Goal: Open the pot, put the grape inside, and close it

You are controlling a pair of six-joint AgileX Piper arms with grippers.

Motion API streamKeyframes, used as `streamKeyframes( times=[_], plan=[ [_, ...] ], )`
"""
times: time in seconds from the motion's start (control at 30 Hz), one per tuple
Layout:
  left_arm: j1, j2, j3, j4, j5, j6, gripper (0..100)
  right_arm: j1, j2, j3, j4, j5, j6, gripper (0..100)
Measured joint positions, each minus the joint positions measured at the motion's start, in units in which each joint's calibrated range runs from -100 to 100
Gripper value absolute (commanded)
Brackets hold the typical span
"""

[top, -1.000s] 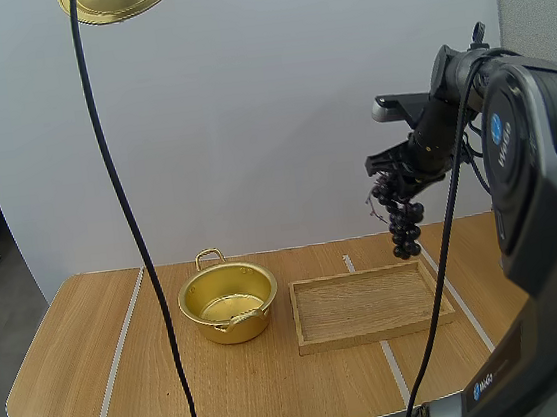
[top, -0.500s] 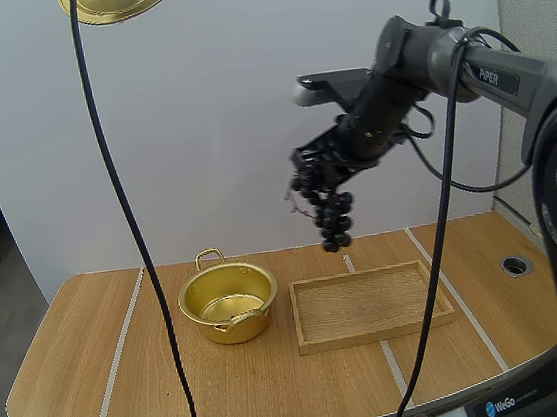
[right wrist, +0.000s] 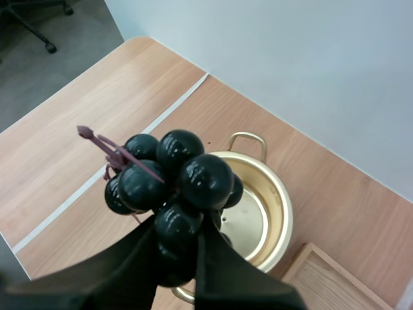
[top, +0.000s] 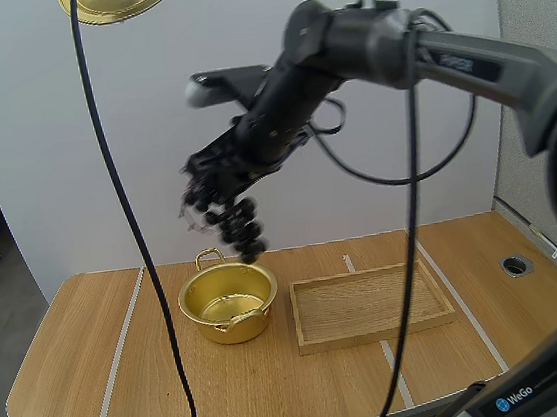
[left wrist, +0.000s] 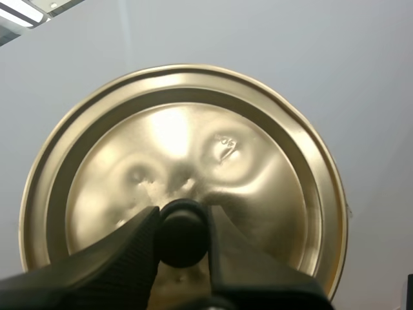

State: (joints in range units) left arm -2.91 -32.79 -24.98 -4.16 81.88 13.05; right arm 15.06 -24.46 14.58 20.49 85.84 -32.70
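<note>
The golden pot (top: 228,302) stands open on the table, left of the wooden tray; the right wrist view has the pot (right wrist: 258,206) beneath the fruit. A bunch of dark grapes (top: 227,217) hangs in the air just above the pot's far rim, with my right gripper (top: 206,190) shut on it. From the wrist the grapes (right wrist: 173,182) sit pinched between the fingers (right wrist: 139,258). The golden lid (top: 118,0) is held high at the upper left. My left gripper (left wrist: 183,229) is shut on the black knob of the lid (left wrist: 193,155).
An empty wooden tray (top: 368,305) lies right of the pot. White tape lines (top: 121,342) cross the wooden table. A round hole (top: 513,265) sits at the table's far right.
My right arm has swung left with the grapes, from above the tray's right end to just over the pot. The lid and the pot have stayed put.
</note>
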Motion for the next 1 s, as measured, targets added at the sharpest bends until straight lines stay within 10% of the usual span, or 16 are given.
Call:
streamKeyframes(
  times=[1.0],
  plan=[
    [0.00,0.0,0.0,0.1,0.0,0.0,0,1.3,19.1,0.0,0.1,-11.1,-0.8,0]
  ],
)
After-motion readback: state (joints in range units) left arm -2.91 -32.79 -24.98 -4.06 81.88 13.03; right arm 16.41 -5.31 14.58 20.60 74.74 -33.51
